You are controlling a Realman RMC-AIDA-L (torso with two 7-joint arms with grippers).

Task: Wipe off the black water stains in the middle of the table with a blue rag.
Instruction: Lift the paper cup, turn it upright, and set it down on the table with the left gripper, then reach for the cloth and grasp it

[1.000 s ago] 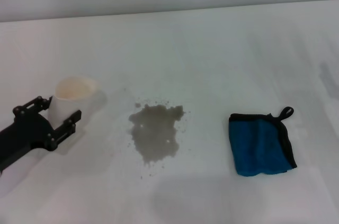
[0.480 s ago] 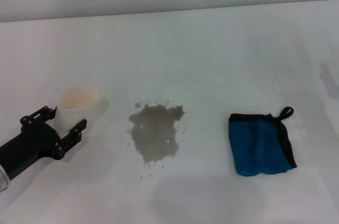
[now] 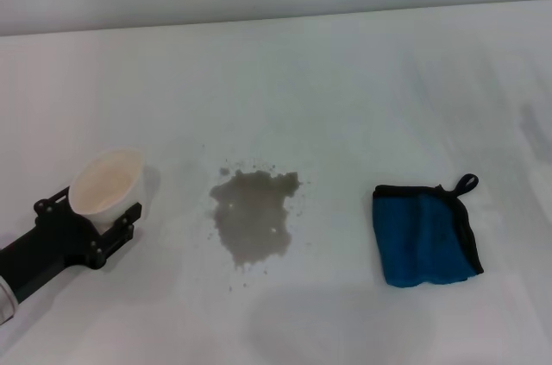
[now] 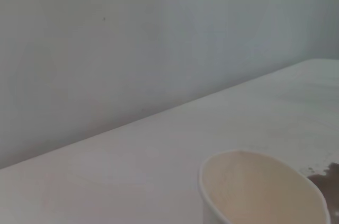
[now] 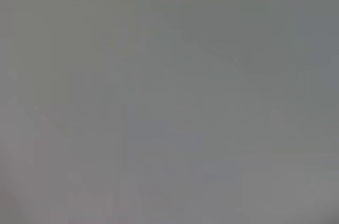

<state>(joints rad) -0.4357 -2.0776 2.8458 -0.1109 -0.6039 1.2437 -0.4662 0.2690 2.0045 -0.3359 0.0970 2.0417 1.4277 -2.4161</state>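
Observation:
The black water stains (image 3: 253, 217) form a grey-brown blotch with small specks round it in the middle of the white table (image 3: 345, 80). The folded blue rag (image 3: 423, 235), black-edged with a loop at its far right corner, lies flat to the right of the stains, with nothing touching it. My left gripper (image 3: 97, 205) is at the near left, opening around a white paper cup (image 3: 103, 179) that is tipped with its mouth towards me. The left wrist view shows the cup's rim (image 4: 259, 189) and an edge of the stains (image 4: 326, 179). My right gripper is out of view.
A grey wall runs behind the table's far edge (image 3: 276, 18). The right wrist view shows only plain grey. Bare tabletop separates the cup, the stains and the rag.
My left gripper has come down a little at the near left with the cup in it. The cup has gone from leaning away from the gripper to leaning back towards it. Stains and rag have not moved.

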